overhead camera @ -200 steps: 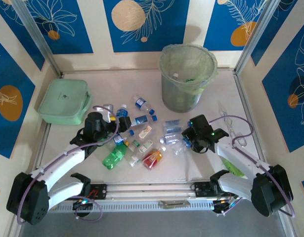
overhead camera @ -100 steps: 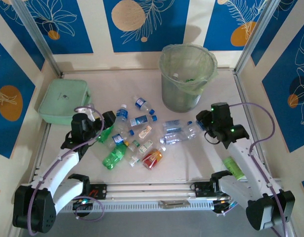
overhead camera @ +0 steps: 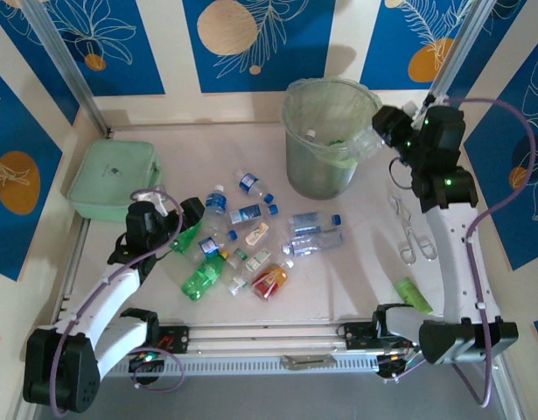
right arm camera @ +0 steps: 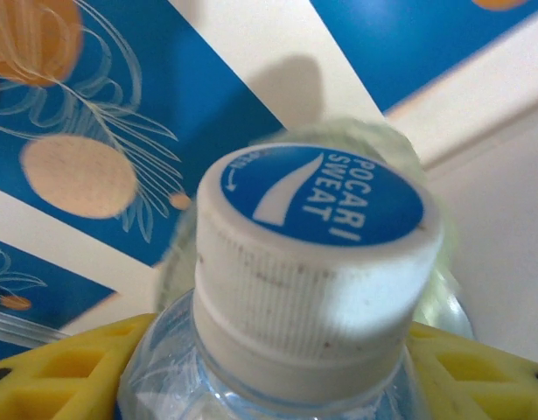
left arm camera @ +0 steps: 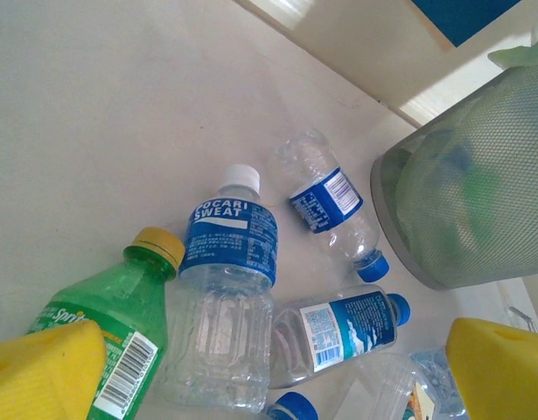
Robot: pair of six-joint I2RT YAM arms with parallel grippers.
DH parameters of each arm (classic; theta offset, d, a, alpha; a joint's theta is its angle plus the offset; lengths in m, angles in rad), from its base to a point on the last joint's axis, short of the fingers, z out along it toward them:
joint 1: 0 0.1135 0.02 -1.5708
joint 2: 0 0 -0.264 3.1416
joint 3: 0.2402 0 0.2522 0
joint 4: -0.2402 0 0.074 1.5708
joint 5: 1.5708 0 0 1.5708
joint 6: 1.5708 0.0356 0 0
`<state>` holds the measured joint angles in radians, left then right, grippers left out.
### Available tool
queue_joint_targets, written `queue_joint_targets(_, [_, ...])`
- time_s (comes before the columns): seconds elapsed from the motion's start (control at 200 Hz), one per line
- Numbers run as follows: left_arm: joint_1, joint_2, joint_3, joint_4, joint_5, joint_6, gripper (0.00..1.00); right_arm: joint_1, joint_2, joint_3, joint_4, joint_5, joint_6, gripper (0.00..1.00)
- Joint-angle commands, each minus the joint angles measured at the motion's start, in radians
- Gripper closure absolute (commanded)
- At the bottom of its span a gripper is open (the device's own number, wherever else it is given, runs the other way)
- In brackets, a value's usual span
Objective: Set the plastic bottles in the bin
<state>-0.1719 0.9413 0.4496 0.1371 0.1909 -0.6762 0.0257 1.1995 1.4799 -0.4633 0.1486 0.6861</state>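
Right claw (overhead camera: 382,136) pinching clear Pocari Sweat bottle (right arm camera: 317,254) at shoulder, just under white cap, held high at right rim of bin (overhead camera: 317,171). Bottle looks empty, so I judge it light, with thin soft wall likely to buckle under hard squeeze. Neck and cap are stiffest part, best hold. Smooth plastic may slip.

Left claw (overhead camera: 186,219) spread wide, low over loose bottles (overhead camera: 251,241) lying on table (overhead camera: 356,280). Green Sprite bottle (left arm camera: 120,350) sits right by one finger. I'd take it near neck, gently.
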Motion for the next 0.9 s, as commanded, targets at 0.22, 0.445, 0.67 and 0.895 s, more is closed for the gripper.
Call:
queue_joint_targets(0.22, [0.011,-0.089,-0.021,-0.085,0.044,0.003,0.01,0.009,0.366,0.426,0.046,-0.216,-0.047,0.51])
queue_joint_targets(0.445, [0.010,-0.153,-0.022,-0.154,0.074,0.014,0.01,0.050,0.632,0.754,-0.124,-0.237,-0.133,0.51])
queue_joint_targets(0.67, [0.009,-0.190,-0.026,-0.184,0.075,0.006,0.01,0.112,0.791,0.903,-0.267,-0.197,-0.220,0.51])
queue_joint_targets(0.895, [0.009,-0.178,-0.025,-0.167,0.090,-0.003,0.01,0.152,0.871,0.924,-0.333,-0.176,-0.259,0.50])
